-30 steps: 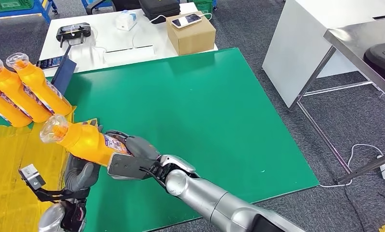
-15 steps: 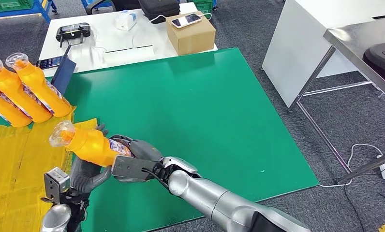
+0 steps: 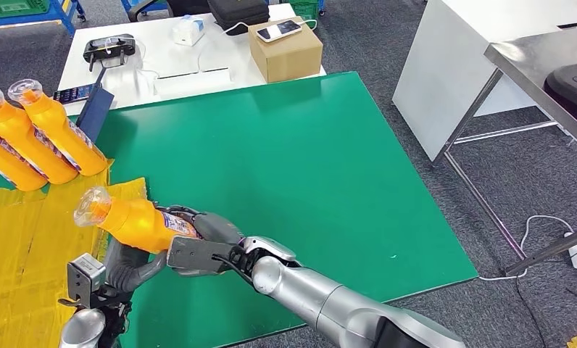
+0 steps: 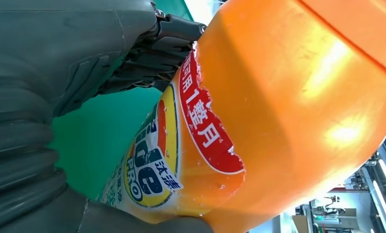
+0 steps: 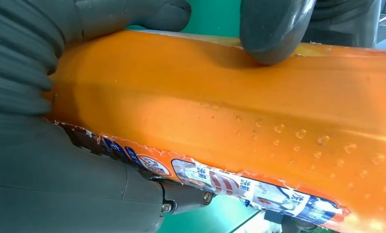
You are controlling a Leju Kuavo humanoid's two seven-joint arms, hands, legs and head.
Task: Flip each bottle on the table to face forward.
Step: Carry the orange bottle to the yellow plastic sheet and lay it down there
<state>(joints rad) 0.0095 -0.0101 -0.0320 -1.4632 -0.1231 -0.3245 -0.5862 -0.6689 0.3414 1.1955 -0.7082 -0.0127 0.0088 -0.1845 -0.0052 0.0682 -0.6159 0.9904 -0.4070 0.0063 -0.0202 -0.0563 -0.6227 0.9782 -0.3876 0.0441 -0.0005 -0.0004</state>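
At the far left of the head view, three orange bottles (image 3: 35, 134) lie side by side on a yellow sheet (image 3: 17, 239) that covers the left edge of the green tabletop (image 3: 285, 159), their clear caps pointing up and away from the robot. Just beyond them a dark blue board (image 3: 96, 109) leans at the tabletop's back corner.

Near the front left corner, a fourth orange bottle (image 3: 130, 220) is held off the surface, tilted, with its clear cap toward the left and its printed label toward the right. The left robot hand (image 3: 130, 261) comes up from below and cups the bottle's underside; in the left wrist view the left robot hand's grey cover and dark fingers (image 4: 147, 53) lie along the bottle's side by its red and yellow label, though how tightly they close there I cannot tell. The right robot hand (image 3: 198, 243) wraps the labelled end of the same bottle, its silver arm (image 3: 322, 304) reaching in from the lower right. In the right wrist view a grey thumb (image 5: 268, 29) presses on the orange body while the palm bears against the torn label edge.

Behind the green tabletop stands a white table (image 3: 162, 65) with a cardboard box (image 3: 285, 49) carrying a phone (image 3: 280, 30).
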